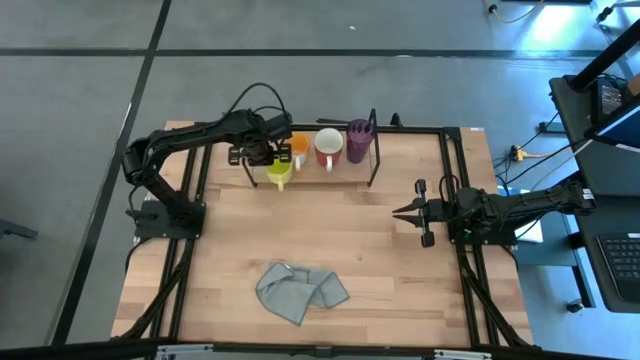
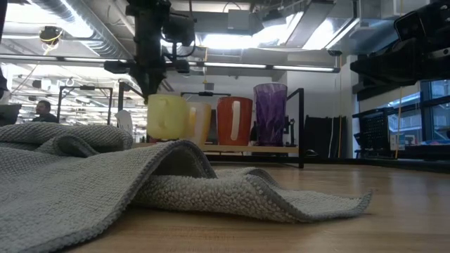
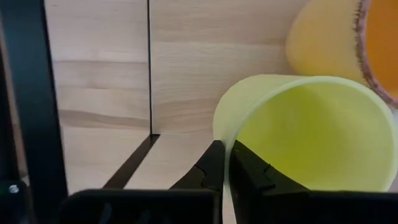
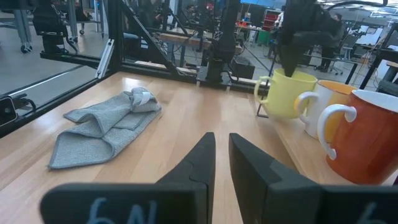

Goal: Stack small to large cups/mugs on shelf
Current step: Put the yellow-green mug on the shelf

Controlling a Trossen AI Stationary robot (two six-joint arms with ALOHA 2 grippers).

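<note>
Overhead, table-level and wrist views share the shelf (image 1: 310, 170).

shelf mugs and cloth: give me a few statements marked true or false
1. The left gripper pinches the rim of the yellow mug. True.
2. The purple tumbler sits between the yellow mug and the orange mug. False: it stands at the far end of the row, past the white mug.
3. The grey cloth lies crumpled on the table, away from the shelf. True.
4. The right gripper holds the cloth. False: it hangs empty, off to the right side.
</note>
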